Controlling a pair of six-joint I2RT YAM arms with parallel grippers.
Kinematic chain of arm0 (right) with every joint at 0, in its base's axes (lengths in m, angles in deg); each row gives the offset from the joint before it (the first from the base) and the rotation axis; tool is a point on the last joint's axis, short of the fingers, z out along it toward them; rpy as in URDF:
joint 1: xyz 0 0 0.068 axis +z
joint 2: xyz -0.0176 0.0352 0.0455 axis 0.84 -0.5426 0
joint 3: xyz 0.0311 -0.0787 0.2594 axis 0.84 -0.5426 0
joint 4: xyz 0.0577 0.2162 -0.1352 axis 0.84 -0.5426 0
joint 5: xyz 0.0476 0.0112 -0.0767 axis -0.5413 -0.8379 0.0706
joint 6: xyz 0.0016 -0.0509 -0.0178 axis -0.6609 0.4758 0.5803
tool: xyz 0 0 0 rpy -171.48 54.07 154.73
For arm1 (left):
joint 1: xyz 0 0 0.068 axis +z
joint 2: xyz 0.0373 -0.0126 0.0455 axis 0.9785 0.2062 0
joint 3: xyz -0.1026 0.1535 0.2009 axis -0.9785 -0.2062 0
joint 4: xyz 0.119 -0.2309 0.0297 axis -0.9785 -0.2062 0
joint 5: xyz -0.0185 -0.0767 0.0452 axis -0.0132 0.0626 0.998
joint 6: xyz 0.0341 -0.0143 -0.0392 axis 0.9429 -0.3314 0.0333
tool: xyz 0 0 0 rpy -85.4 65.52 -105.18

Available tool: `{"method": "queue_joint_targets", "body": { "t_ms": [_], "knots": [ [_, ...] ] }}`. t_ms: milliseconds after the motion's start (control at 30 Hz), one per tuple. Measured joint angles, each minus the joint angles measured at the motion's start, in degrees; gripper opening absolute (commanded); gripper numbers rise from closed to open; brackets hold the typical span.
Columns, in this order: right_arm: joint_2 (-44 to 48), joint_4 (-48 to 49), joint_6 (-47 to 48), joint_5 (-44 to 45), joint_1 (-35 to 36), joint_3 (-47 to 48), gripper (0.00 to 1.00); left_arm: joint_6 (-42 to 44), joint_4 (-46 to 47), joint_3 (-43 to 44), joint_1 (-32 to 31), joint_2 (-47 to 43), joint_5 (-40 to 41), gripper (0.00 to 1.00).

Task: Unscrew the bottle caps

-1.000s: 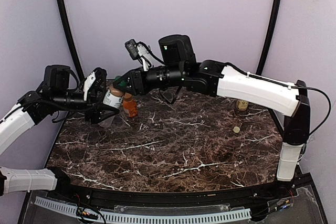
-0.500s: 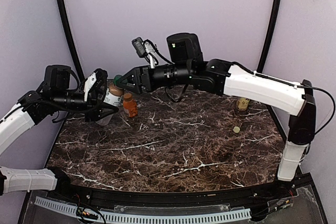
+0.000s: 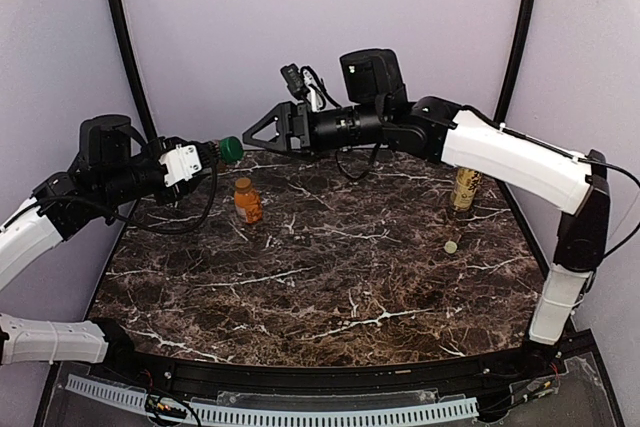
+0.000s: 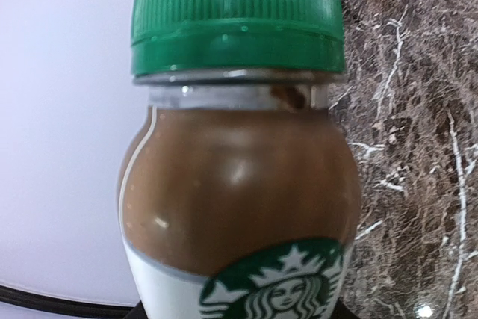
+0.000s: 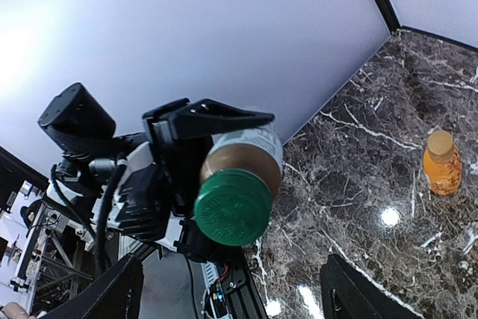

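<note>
My left gripper (image 3: 203,156) is shut on a coffee bottle (image 4: 239,184) with brown drink and a white label. It holds the bottle sideways above the table's back left. The dark green cap (image 3: 231,149) sits on the bottle's neck and points at my right gripper (image 3: 256,136). That gripper hangs open just right of the cap, not touching it. In the right wrist view the green cap (image 5: 233,207) faces the camera between and beyond the spread fingers (image 5: 112,296). The left wrist view is filled by the bottle and its cap (image 4: 235,16); my own fingers are hidden.
A squat orange bottle (image 3: 247,202) with an orange cap stands on the marble table (image 3: 330,287) below the grippers. A tall yellowish bottle (image 3: 462,187) stands at the back right. A small cream cap (image 3: 451,246) lies in front of it.
My right gripper opened, let go of the green cap and drew back to the right. The left arm raised the coffee bottle and tipped it sideways.
</note>
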Motion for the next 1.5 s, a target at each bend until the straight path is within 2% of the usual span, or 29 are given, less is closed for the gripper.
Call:
{"method": "queue_joint_targets", "body": {
  "t_ms": [133,333,733,800,1000,1133,1367,1433,1500],
  "knots": [
    [-3.3,-1.4,-0.9,0.0,0.0,2.0,0.77,5.9,3.5,-1.0,-1.4,-0.6,5.4,0.29],
    [-6.7,-2.0,-1.8,-0.9,0.0,5.2,0.74,11.1,6.0,-3.1,-3.3,-0.8,9.0,0.29],
    [-9.1,-0.9,-3.5,-2.8,0.0,6.7,0.65,13.9,9.0,-4.4,-4.5,-0.8,11.6,0.28],
    [-10.0,-0.7,-3.8,-3.1,0.0,7.0,0.59,14.1,9.3,-4.4,-4.5,-0.8,11.8,0.28],
    [-10.6,0.3,-4.2,-4.3,0.2,7.4,0.34,14.6,9.3,-4.8,-4.6,-0.7,12.6,0.28],
    [-10.6,0.3,-4.2,-4.6,0.2,7.4,0.45,14.6,9.6,-5.0,-4.7,-0.7,13.0,0.28],
    [-10.6,0.5,-4.1,-5.1,0.3,7.3,0.46,14.6,10.4,-5.1,-4.8,-0.7,13.7,0.26],
    [-10.6,0.5,-4.1,-5.2,0.3,7.3,0.39,14.6,10.7,-5.1,-4.9,-0.7,13.8,0.26],
    [-10.6,0.6,-4.3,-5.2,0.3,7.3,0.27,14.6,10.7,-5.1,-4.9,-0.7,13.9,0.26]
  ]
}}
